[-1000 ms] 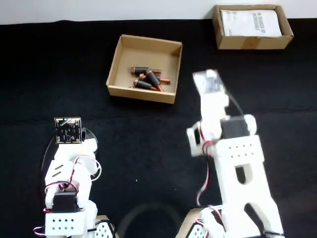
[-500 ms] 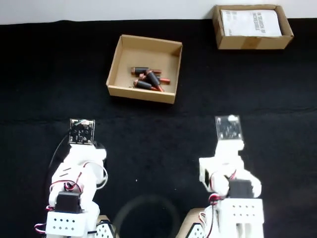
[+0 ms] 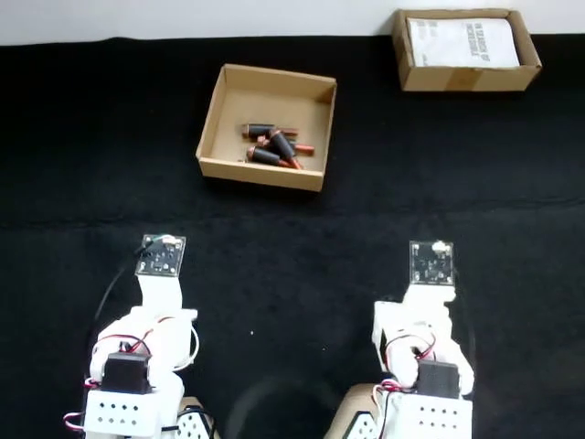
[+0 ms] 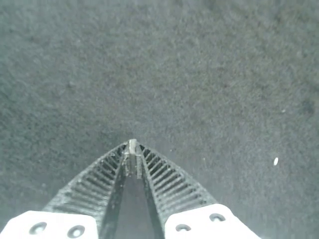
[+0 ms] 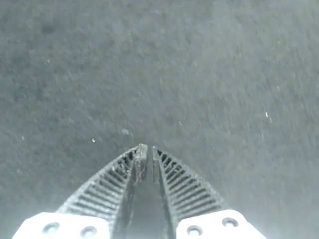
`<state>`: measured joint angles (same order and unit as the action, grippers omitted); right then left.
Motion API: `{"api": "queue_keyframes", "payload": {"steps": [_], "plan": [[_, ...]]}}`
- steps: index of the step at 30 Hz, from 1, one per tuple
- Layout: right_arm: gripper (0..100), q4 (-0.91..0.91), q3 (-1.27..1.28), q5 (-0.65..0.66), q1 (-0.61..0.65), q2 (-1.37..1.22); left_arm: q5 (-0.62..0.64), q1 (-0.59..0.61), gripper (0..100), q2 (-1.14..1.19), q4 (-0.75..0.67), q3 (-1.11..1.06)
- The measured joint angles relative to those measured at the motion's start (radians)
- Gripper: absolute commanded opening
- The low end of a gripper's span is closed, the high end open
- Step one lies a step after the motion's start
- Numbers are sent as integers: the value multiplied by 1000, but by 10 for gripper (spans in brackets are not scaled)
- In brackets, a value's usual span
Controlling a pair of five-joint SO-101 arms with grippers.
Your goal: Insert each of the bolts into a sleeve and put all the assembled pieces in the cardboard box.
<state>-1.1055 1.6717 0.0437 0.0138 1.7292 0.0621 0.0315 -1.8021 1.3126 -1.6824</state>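
Both arms sit folded, well short of the cardboard box [image 3: 267, 126]; the fingers of the left gripper [image 4: 132, 151] and right gripper [image 5: 147, 155] are pinched together, empty.

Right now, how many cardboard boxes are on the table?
2. One open brown cardboard box mid-table holds sleeved bolts; a second cardboard box at the far right corner holds white paper.

I log one desk [image 3: 91, 110] draped in matte black cloth, a pale wall strip [image 3: 183, 16] behind its far edge, evenly lit.
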Motion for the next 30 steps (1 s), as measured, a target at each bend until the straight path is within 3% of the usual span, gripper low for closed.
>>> {"api": "queue_keyframes", "payload": {"steps": [6, 30], "plan": [[6, -127, 0, 0, -5, 87, 0, 0, 9, 0, 3, 0], [6, -135, 0, 2, -5, 89, 0, -3, 9, 0, 3, 0]]}}
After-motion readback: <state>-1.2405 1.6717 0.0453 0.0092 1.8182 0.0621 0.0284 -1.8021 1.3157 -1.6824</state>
